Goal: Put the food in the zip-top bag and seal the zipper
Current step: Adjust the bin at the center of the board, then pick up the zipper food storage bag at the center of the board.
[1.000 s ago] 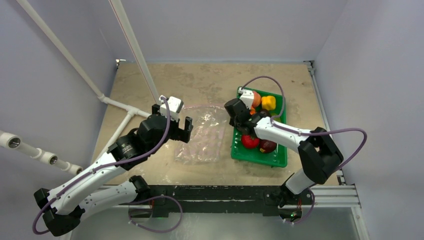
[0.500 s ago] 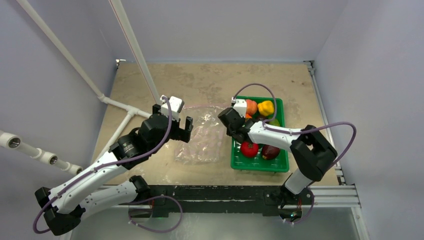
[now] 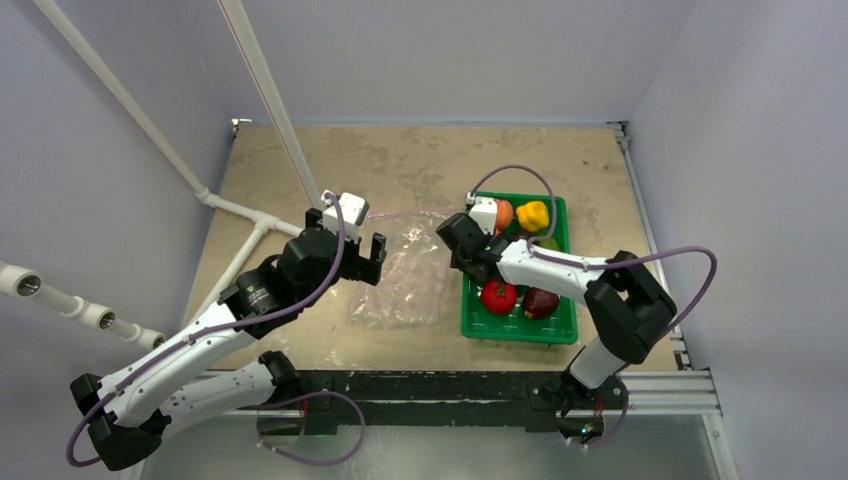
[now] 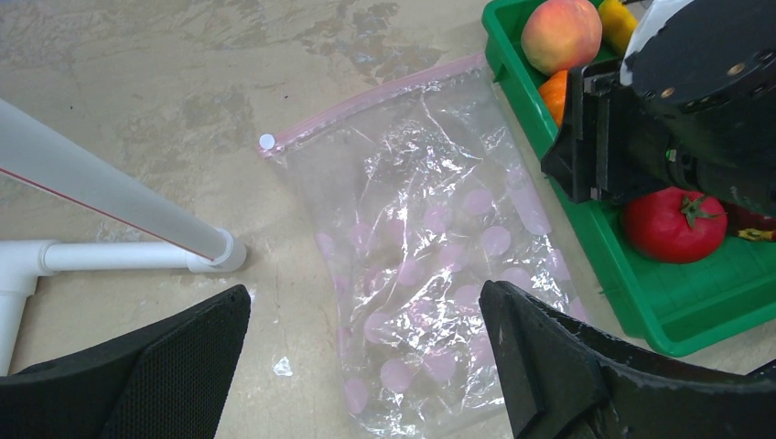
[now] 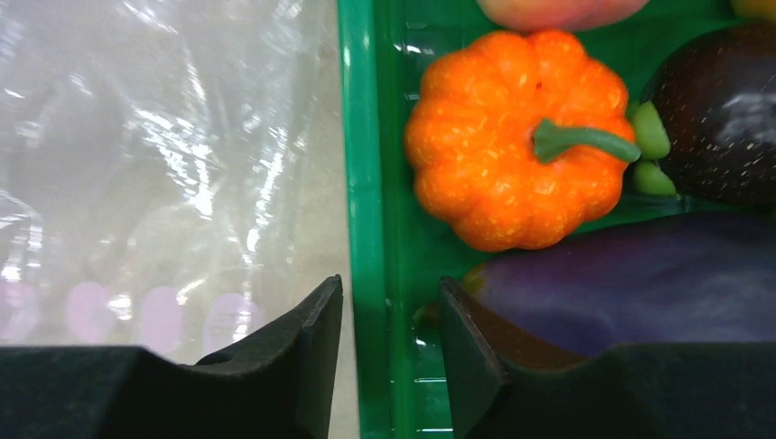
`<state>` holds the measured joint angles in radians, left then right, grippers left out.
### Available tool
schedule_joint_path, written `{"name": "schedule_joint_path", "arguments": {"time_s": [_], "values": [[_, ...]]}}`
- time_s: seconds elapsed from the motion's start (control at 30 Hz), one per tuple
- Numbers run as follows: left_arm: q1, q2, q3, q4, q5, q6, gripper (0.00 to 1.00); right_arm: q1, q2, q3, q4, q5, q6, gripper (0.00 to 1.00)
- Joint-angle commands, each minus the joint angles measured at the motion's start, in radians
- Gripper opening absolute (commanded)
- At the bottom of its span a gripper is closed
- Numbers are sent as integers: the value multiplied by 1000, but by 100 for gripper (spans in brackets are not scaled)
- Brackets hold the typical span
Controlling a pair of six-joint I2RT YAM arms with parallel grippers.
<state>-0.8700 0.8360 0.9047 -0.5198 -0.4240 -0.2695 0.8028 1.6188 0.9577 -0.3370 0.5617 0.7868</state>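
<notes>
Straddling the near-left wall of the green tray (image 5: 361, 137), the right hand (image 5: 389, 293) has its two fingers slightly apart, one outside over the zip-top bag (image 4: 430, 247) and one inside the tray; a sliver of space shows between them and the rim, so they clamp on nothing. Just at 12 o'clock from those fingers in the wrist view sits an orange pumpkin (image 5: 499, 174), with a long purple eggplant (image 5: 641, 274) at its 5 o'clock. The rest of the food lies in the same tray: a peach (image 4: 561, 32) and a yellow pepper (image 3: 533, 214) at the far end, and a red tomato (image 4: 673, 224) nearer the arms.

Seen from above, the bag lies flat on the bench (image 4: 137, 91) at 9 o'clock from the tray, touching its side. The zipper (image 4: 384, 91) runs along the bag's 12 o'clock edge. The left hand (image 4: 361, 306) hovers over the bag's 9 o'clock side, fingers spread wide and holding nothing.
</notes>
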Motion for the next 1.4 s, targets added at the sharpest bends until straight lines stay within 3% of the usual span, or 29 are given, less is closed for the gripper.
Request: {"name": "schedule_joint_path", "arguments": {"time_s": [0.0, 0.27, 0.47, 0.63, 0.9, 1.37], "values": [[3, -6, -3, 6, -7, 7, 98, -4, -93, 99, -37, 32, 14, 47], [3, -8, -2, 1, -28, -2, 99, -2, -125, 248, -22, -16, -58, 57], [3, -21, -2, 2, -29, -2, 99, -2, -56, 302, 15, -87, -67, 60], [3, -23, -2, 3, -20, 1, 99, -4, 18, 321, 68, -111, -39, 71], [3, -27, -1, 4, -5, 4, 99, -5, 120, 364, -3, -41, 89, 69], [3, -37, 0, 10, 19, 9, 99, -4, 77, 251, -69, -20, 266, 63]]}}
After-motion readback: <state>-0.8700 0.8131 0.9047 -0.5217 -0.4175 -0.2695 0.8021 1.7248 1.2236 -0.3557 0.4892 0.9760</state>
